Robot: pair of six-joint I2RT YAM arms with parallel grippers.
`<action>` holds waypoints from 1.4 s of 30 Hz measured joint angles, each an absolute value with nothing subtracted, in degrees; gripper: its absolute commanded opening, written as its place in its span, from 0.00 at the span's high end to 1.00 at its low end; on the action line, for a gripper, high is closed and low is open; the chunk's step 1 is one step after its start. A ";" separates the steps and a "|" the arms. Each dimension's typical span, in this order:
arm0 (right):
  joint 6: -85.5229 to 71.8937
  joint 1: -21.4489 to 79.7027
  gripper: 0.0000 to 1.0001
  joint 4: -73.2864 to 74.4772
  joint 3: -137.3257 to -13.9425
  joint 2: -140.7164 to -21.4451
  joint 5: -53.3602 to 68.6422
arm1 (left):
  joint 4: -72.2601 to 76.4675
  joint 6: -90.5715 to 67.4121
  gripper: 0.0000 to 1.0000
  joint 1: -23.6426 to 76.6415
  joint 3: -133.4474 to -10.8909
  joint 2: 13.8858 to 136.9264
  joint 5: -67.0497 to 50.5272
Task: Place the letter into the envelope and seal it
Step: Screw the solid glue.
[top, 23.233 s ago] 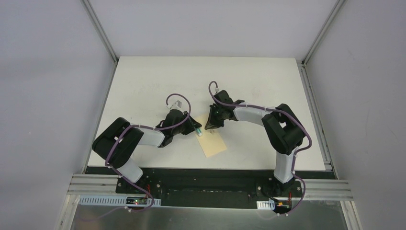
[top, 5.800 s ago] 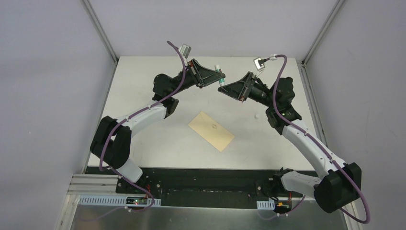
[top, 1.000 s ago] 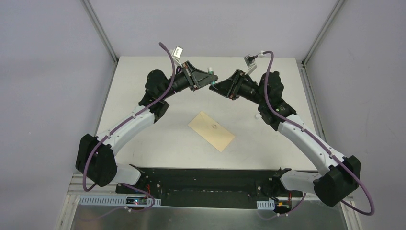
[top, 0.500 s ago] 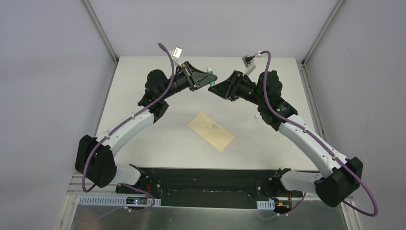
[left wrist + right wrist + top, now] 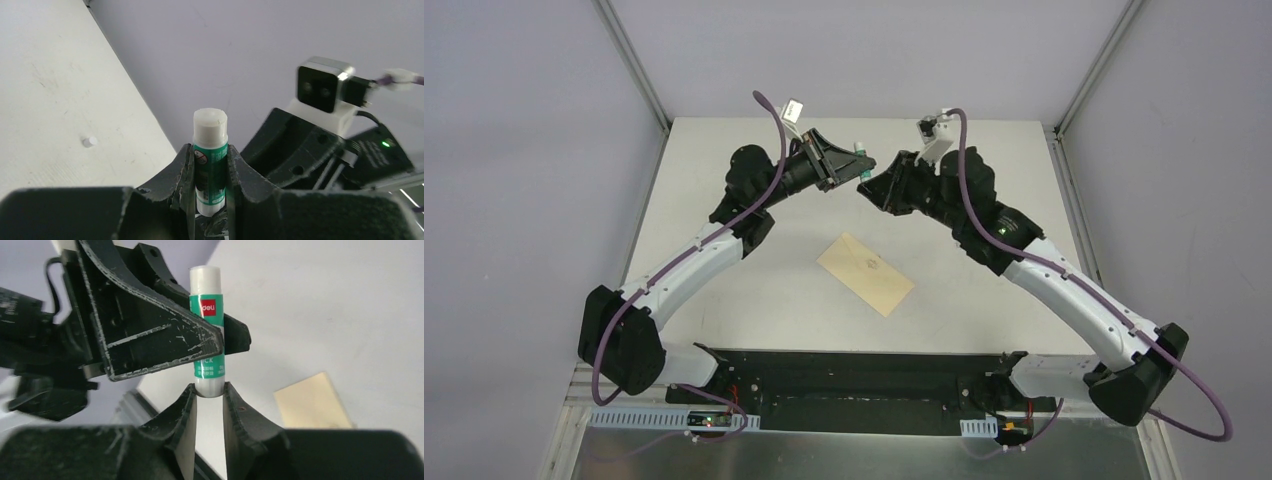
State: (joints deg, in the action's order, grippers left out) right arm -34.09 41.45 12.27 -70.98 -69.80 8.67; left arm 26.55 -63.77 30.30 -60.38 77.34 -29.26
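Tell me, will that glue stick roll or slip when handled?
Likely rolls if laid down: the glue stick is a smooth round tube. Stood on end it looks narrow, so probably tippy. Its glossy label may slip between the left gripper's thin fingers.

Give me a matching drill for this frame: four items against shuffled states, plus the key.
Items
1. glue stick
2. envelope
3. left claw
4. right claw

States
A. lying flat on the table
B. clamped on the stick's green body
C. pinching the stick's white end
D. up in the air, between both arms

Pairs: 1-D, 2-A, 3-B, 4-C
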 measured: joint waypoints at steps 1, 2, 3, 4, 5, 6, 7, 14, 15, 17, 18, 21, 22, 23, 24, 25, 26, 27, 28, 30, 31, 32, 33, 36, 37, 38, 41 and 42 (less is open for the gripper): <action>-32.62 42.96 0.90 13.89 -72.07 -70.02 5.61 | 26.02 -63.44 1.00 30.30 -60.38 77.08 -28.97; -30.74 45.32 0.91 16.29 -73.80 -70.50 0.73 | 25.32 -63.16 1.00 30.35 -60.38 76.75 -28.73; -28.99 47.31 0.91 18.15 -75.20 -71.02 -3.46 | 24.62 -62.83 1.00 30.39 -60.38 76.40 -28.51; -27.35 49.08 0.91 19.49 -76.31 -71.55 -7.03 | 24.10 -62.41 1.00 30.39 -60.38 76.16 -28.40; -25.52 51.33 0.91 21.32 -77.84 -72.38 -11.64 | 23.46 -62.13 1.00 30.41 -60.38 75.96 -28.29; -23.75 53.34 0.91 22.87 -79.29 -73.32 -16.23 | 23.00 -61.98 1.00 30.44 -60.40 75.85 -28.12; -21.80 55.53 0.92 24.38 -80.71 -74.50 -21.15 | 22.26 -61.84 1.00 30.44 -60.40 75.77 -27.92; -11.42 64.38 0.91 29.08 -86.48 -82.32 -44.69 | 17.98 -60.53 1.00 30.83 -60.62 75.75 -25.80; -10.26 65.06 0.90 29.10 -86.80 -83.20 -46.85 | 17.63 -60.42 1.00 30.83 -60.62 75.75 -25.58; -7.64 66.35 0.85 28.97 -87.31 -84.90 -51.31 | 16.86 -60.38 1.00 30.83 -60.62 75.75 -25.34; -6.15 66.78 0.80 28.95 -87.48 -85.80 -53.63 | 16.36 -60.31 1.00 30.83 -60.62 75.75 -25.32; -4.27 67.44 0.59 28.95 -87.48 -86.46 -55.24 | 15.35 -60.18 1.00 31.14 -60.62 75.75 -24.91; -3.92 67.40 0.53 28.86 -87.46 -86.41 -54.92 | 15.35 -60.18 1.00 31.18 -60.62 75.75 -24.82; -3.64 67.16 0.46 28.42 -87.35 -86.19 -54.02 | 15.35 -60.16 1.00 31.18 -60.62 75.75 -24.97; -3.55 66.76 0.40 28.14 -87.09 -85.76 -52.36 | 15.40 -60.12 1.00 31.22 -60.62 75.75 -25.06; -3.70 66.13 0.35 27.94 -86.48 -84.99 -49.93 | 15.46 -59.99 1.00 31.46 -60.64 75.75 -25.26; -4.05 65.49 0.32 27.92 -85.80 -84.05 -47.68 | 15.44 -59.96 1.00 31.46 -60.64 75.75 -25.50; -4.40 64.31 0.29 27.86 -84.84 -82.74 -43.68 | 15.46 -59.92 1.00 31.46 -60.64 75.75 -25.74; -4.86 62.94 0.26 27.81 -83.92 -81.23 -39.18 | 15.66 -59.86 1.00 31.46 -60.64 75.75 -25.89; -5.93 59.77 0.22 27.24 -82.17 -78.08 -29.76 | 16.36 -59.79 1.00 31.40 -60.64 75.75 -26.30; -6.59 58.13 0.20 26.41 -80.97 -76.31 -24.88 | 16.99 -59.72 1.00 31.40 -60.64 75.75 -26.74; -7.46 56.49 0.19 25.52 -79.61 -74.48 -19.99 | 17.76 -59.70 1.00 31.33 -60.64 75.75 -27.29; -8.16 55.11 0.18 24.93 -78.41 -72.90 -15.90 | 19.07 -59.72 1.00 31.00 -60.64 75.75 -27.97; -12.19 50.28 0.17 21.54 -74.32 -68.25 -1.19 | 24.05 -60.18 1.00 30.61 -60.64 75.75 -30.35; -13.63 48.82 0.18 20.23 -73.34 -67.24 3.11 | 25.76 -60.45 1.00 30.37 -60.62 75.75 -31.00; -15.31 47.18 0.18 18.55 -72.36 -66.41 7.53 | 27.55 -60.73 1.00 30.26 -60.62 75.75 -31.77; -21.23 42.50 0.20 12.32 -69.69 -65.25 18.98 | 32.23 -61.28 1.00 30.24 -60.62 75.75 -33.61; -23.79 40.93 0.21 9.21 -68.49 -65.06 22.52 | 33.65 -61.60 1.00 30.26 -60.62 75.79 -34.22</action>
